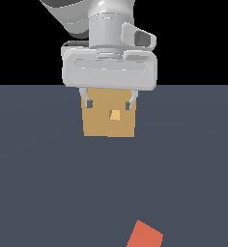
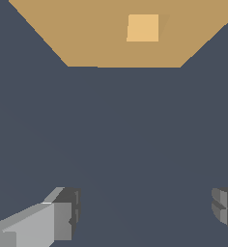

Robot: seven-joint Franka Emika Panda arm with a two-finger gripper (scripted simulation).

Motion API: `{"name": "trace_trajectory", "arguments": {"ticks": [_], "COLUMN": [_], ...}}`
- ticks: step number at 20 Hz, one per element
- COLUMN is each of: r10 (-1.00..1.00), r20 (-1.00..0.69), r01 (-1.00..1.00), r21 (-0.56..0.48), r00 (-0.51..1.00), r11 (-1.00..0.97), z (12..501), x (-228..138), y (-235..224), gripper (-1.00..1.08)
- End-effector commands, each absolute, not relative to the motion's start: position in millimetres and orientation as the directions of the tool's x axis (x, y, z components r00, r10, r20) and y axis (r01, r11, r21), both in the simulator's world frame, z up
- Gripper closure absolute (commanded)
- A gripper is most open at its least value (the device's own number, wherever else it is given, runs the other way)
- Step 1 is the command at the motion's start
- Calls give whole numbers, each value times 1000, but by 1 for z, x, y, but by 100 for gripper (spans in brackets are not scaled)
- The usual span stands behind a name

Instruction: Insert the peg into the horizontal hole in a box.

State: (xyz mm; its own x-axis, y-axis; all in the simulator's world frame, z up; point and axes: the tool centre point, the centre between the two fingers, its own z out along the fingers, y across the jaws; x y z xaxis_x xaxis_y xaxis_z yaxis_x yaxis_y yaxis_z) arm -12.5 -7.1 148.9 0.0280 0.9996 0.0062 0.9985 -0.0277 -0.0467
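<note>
One tan box (image 1: 108, 128); one square hole (image 1: 115, 115) in it; one red-orange peg (image 1: 145, 235); one gripper (image 1: 109, 104).

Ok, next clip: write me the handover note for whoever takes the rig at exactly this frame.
Gripper: open and empty, fingers spread wide, hanging in front of the box.
Box: standing on the floor, face toward the exterior camera, hole unobstructed and empty.
Peg: lying on the floor at the bottom edge of the exterior view, well away from the box and gripper; only its red-orange end shows.
Done: nothing yet.
Left: go to the peg, grasp it, line it up with the hole, insert.
</note>
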Motion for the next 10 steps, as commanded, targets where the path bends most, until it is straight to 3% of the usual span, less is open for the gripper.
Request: {"name": "trace_trajectory", "arguments": {"ticks": [1,5,10], "r10": [1000,999,992], "r20": [6,5,1], "r01": [999,998,992], "r21": [-47,-45,-38], "r00": [28,47,124], "r11": [-28,-47,-124], "z": [149,146,133], "x": [-13,-10,-5], "y": [-7,-19,-65], "gripper": [-92,-92,-92]}}
